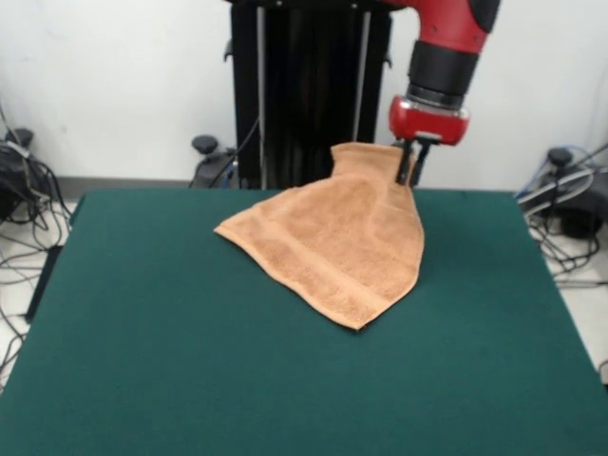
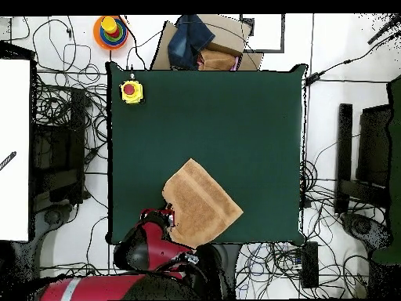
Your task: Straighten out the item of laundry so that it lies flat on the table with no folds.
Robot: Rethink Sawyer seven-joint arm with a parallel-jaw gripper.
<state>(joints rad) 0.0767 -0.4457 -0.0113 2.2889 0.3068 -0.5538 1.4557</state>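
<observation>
The peach-orange towel [image 1: 332, 242] hangs by one corner, its far edge lifted off the dark green table [image 1: 190, 361] while its lower part still rests on the felt. A woven band runs along its near hem. My gripper [image 1: 410, 167] is shut on the raised corner at the towel's upper right. From above, the towel [image 2: 202, 202] lies near the table's [image 2: 235, 117] bottom edge, and the gripper [image 2: 168, 214] sits at its lower left corner under the red arm.
A yellow box with a red button [image 2: 131, 91] stands at the table's top left corner in the overhead view. Cables and equipment surround the table on the floor. A stacking-ring toy [image 2: 110, 30] lies beyond the table's far edge.
</observation>
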